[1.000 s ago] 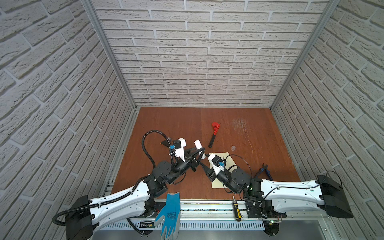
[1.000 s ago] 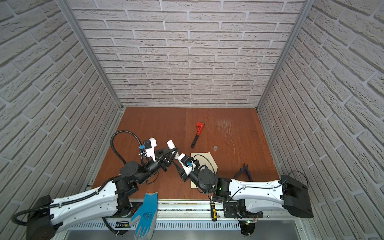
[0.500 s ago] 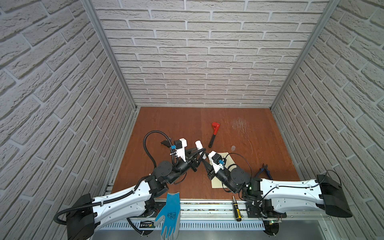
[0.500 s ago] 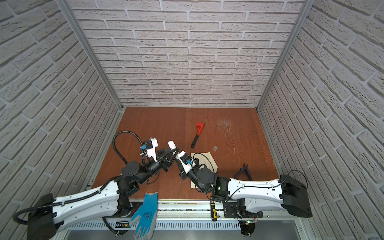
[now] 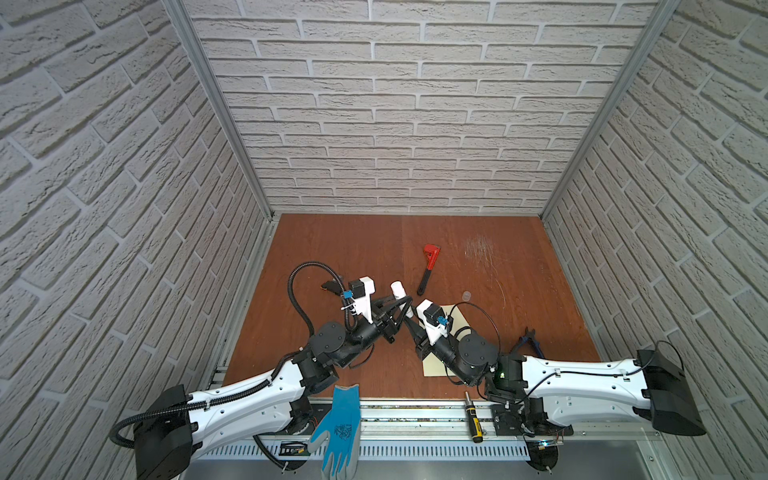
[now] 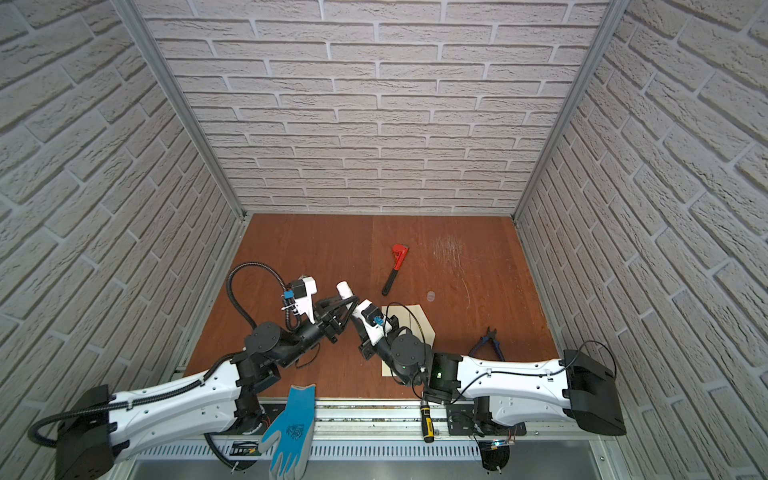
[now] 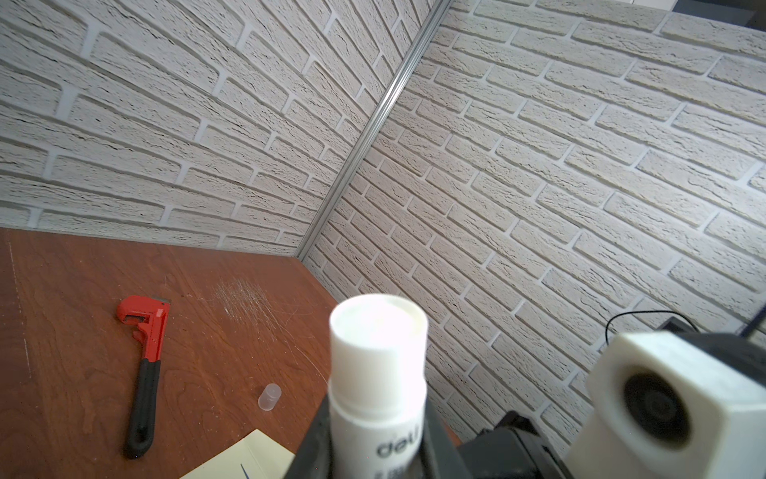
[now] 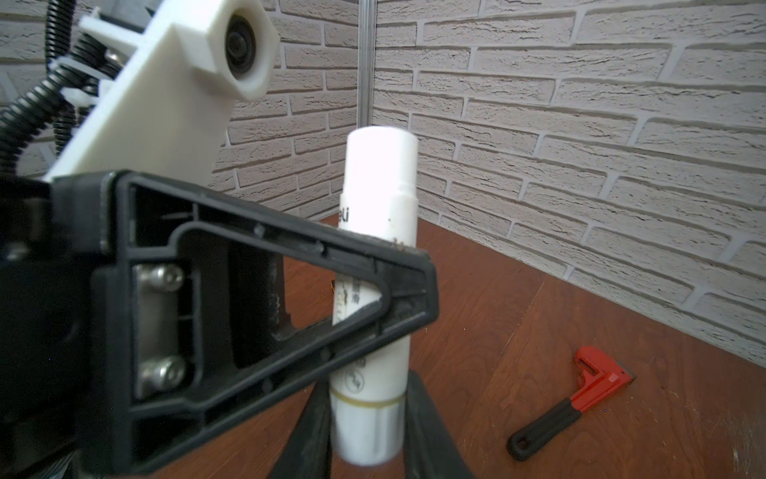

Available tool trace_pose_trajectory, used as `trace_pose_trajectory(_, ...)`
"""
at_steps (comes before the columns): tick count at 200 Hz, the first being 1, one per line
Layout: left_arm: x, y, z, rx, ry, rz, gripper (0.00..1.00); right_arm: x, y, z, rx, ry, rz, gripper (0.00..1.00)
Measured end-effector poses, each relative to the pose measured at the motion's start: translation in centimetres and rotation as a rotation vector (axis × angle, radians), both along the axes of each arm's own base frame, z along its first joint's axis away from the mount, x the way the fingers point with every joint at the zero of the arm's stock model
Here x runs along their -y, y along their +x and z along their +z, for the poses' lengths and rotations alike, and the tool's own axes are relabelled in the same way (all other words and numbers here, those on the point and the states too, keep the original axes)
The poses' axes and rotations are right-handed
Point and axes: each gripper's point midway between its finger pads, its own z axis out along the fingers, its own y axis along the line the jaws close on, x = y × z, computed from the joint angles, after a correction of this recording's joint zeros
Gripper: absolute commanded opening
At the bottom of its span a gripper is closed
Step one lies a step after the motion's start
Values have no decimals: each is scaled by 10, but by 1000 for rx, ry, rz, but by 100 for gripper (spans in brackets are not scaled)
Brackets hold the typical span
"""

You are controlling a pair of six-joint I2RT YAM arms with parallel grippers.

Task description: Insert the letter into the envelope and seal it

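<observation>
Two white robot arms reach in from the near edge of a brown wooden table (image 5: 332,249) walled by pale brick panels. Their claws meet just left of the table's middle, both on one white glue stick (image 5: 398,288), which is held clear of the surface with its white top end pointing up and away.

The left gripper (image 5: 403,302) is clamped narrowly across the stick's printed middle. In the right wrist view one of its black fingers (image 8: 373,286) crosses the tube. The right gripper (image 5: 411,321) pinches the stick's lower end, with a finger pressed to each side.

The envelope (image 5: 455,318), pale cream-yellow, lies flat on the table right of centre in the near half. The right arm covers much of it, and its far end with clipped corners shows beyond the arm. A corner with a faint blue mark appears in the left wrist view. Whether the letter is inside it I cannot tell.

Farther back lies a red pipe wrench (image 5: 428,266) with a black handle. A small clear plastic cap (image 5: 466,295) sits between the wrench and the envelope. Blue-handled pliers (image 5: 528,338) rest near the right arm. A screwdriver (image 5: 473,419) and a blue glove (image 5: 338,424) lie on the near metal rail.
</observation>
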Motion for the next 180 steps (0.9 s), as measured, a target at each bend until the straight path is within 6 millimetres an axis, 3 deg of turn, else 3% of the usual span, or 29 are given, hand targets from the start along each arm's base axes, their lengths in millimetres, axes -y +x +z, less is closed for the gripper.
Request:
trace_pose_trajectory(61, -2, -25, 12, 121, 10, -149, 0, -3, -25, 11, -138, 72, 223, 6)
trace_pose_trajectory(111, 0, -49, 9, 180, 11, -296, 0, -5, -44, 8, -332, 65, 420, 7)
trace_pose_trajectory(121, 2, -52, 7, 184, 9, -318, 0, -4, -47, 7, -362, 69, 451, 14)
trace_pose_trajectory(147, 3, -55, 0, 171, 14, -339, 0, 0, -52, 0, -411, 51, 479, 51)
trace_pose_trajectory(180, -4, -43, -4, 146, 19, -242, 0, 14, -44, 12, -313, 35, 411, 74)
